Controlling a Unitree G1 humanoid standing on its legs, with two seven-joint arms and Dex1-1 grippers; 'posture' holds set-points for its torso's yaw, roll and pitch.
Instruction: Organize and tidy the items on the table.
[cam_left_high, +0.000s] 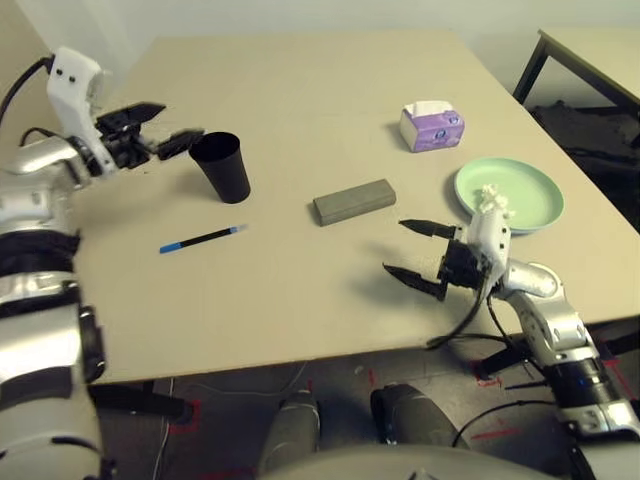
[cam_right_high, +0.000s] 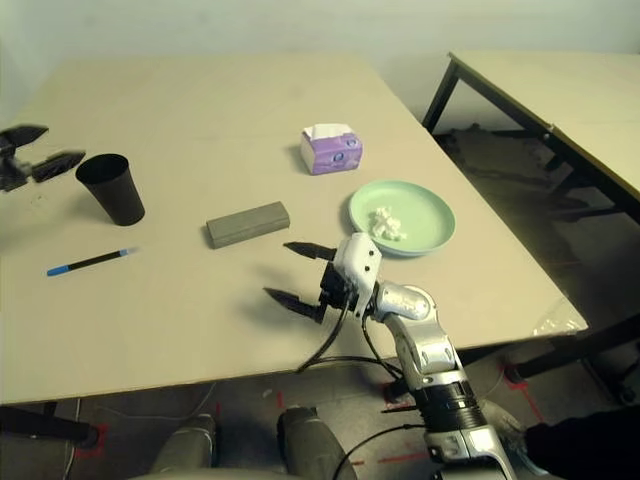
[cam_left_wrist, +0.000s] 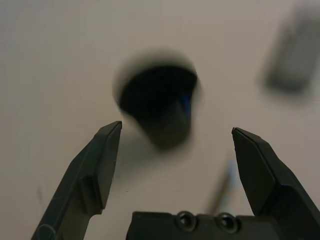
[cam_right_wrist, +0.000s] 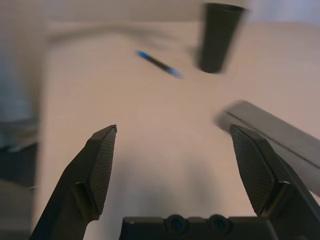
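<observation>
Two spread-fingered grippers show from the head: left gripper (cam_left_high: 160, 128) empty beside the upright black cup (cam_left_high: 222, 166), right gripper (cam_left_high: 418, 252) empty near the grey glasses case (cam_left_high: 354, 201), pen (cam_left_high: 203, 239) between; the left wrist view looks into the cup, and the right wrist view shows the case's end.

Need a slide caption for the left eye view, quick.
Both grippers open: left gripper beside black cup, right gripper near grey case.

text: none legible | purple tissue box (cam_left_high: 431, 127): print too small to read
</observation>
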